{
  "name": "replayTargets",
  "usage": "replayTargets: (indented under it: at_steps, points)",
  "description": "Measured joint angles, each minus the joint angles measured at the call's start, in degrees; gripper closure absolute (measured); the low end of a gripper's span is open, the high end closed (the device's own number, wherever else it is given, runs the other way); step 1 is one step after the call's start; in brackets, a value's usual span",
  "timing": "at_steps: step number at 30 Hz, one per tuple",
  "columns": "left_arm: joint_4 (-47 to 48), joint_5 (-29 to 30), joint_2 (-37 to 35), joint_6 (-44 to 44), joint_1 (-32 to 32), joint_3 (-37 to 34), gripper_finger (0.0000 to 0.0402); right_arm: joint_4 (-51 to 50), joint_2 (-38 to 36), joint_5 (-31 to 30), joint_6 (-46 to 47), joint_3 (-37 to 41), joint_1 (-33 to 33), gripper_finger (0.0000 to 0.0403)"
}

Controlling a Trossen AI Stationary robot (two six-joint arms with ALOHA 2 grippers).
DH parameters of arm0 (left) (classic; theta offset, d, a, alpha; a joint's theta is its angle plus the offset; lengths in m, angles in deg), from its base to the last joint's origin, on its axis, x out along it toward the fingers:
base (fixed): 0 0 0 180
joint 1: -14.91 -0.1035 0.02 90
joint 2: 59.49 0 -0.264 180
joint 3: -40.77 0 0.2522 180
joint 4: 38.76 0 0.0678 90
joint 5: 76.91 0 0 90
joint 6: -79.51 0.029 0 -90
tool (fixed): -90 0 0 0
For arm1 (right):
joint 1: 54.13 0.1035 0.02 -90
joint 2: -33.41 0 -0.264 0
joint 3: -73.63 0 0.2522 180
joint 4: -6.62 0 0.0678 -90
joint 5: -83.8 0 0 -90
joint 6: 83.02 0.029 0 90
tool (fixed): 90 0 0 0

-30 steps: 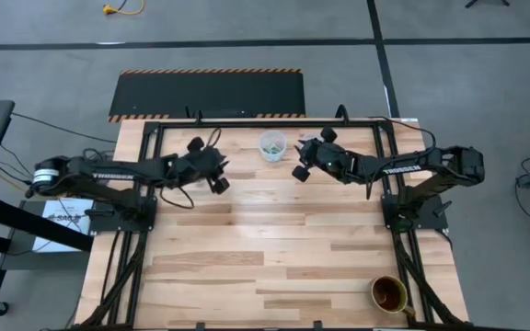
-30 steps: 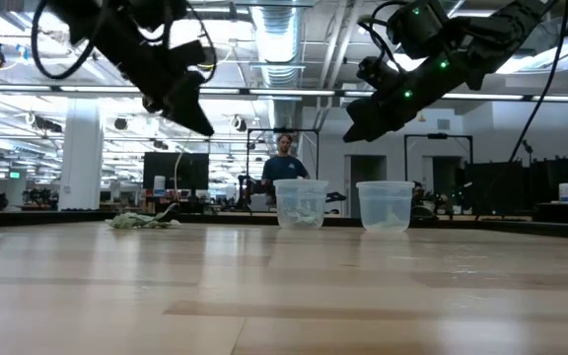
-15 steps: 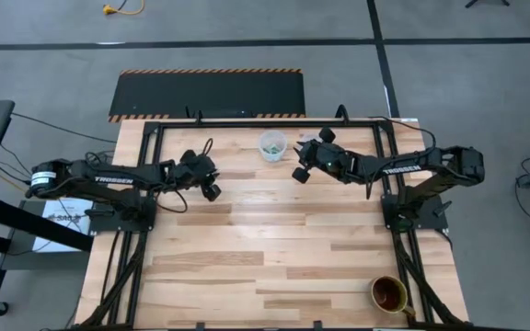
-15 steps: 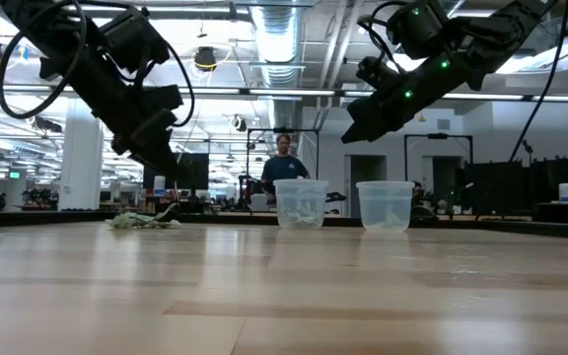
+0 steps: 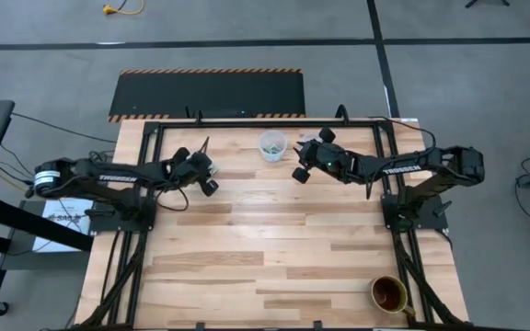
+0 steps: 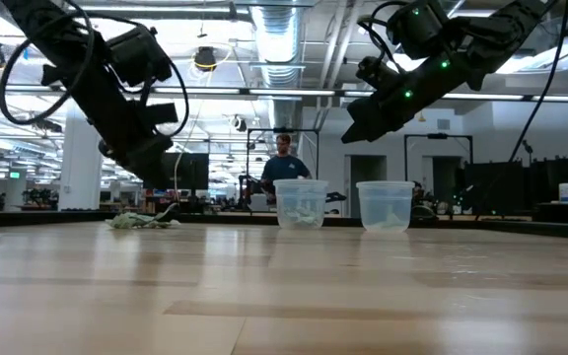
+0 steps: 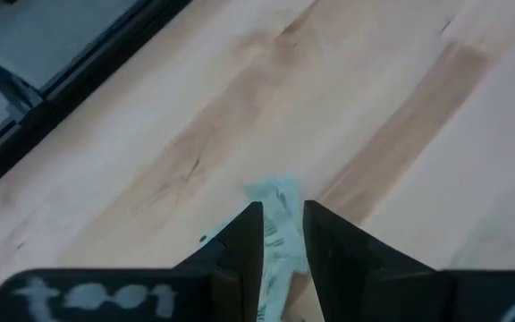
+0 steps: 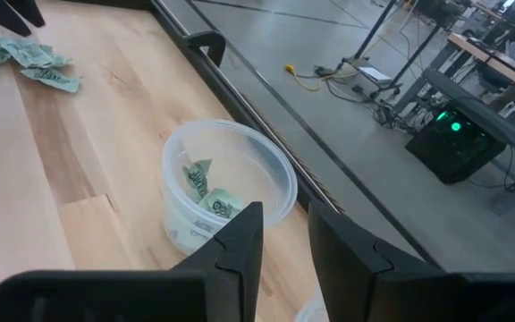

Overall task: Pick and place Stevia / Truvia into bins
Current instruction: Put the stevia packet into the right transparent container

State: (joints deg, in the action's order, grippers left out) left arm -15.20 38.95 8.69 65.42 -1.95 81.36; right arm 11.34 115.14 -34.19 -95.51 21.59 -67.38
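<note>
1. your left gripper (image 7: 282,224) hangs low over the packets (image 7: 275,215) lying on the table (image 5: 274,239) near its back edge, fingers a narrow gap apart and empty, lined up to pinch one.
2. your right gripper (image 8: 284,224) waits above a clear cup (image 8: 226,183) already holding packets, fingers slightly parted, nothing held, likely kept clear of the left arm's reach.
3. a second clear cup (image 6: 385,205) stands beside it in the low view.
4. "trossen" reads on both arms.
</note>
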Motion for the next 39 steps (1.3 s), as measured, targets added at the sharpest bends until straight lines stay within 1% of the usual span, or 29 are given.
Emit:
replayTargets:
  at_steps: [11,18,22,24,26,31,32,39]
  points:
    - [-4.3,0.0,9.2,-0.3,-2.0,0.0,0.0309,0.0,0.0,0.0,0.0,0.0,0.0,0.0316]
    - [-4.7,-1.2,13.2,-0.7,-3.2,0.0,0.0291,0.0,0.0,0.0,0.0,0.0,0.0,0.0316]
    - [-5.6,-2.3,14.3,-0.7,-3.3,0.1,0.0291,0.0,0.0,0.0,0.0,0.0,0.0,0.0316]
    - [-5.8,-3.4,14.3,-0.7,-3.3,0.1,0.0300,0.0,0.0,0.0,0.0,0.0,0.0,0.0316]
    - [-6.1,-3.8,14.3,-0.7,-3.3,0.1,0.0317,0.0,0.0,0.0,0.0,0.0,0.0,0.0316]
    - [-6.8,-4.2,14.3,-0.7,-3.3,0.1,0.0386,0.0,0.0,0.0,0.0,0.0,0.0,0.0316]
    - [-7.0,-4.2,14.3,-0.7,-3.3,0.1,0.0392,0.0,0.0,0.0,0.0,0.0,0.0,0.0316]
    - [-9.8,-4.6,14.4,0.2,-2.7,0.0,0.0399,0.0,0.0,0.0,0.0,0.0,0.0,0.0316]
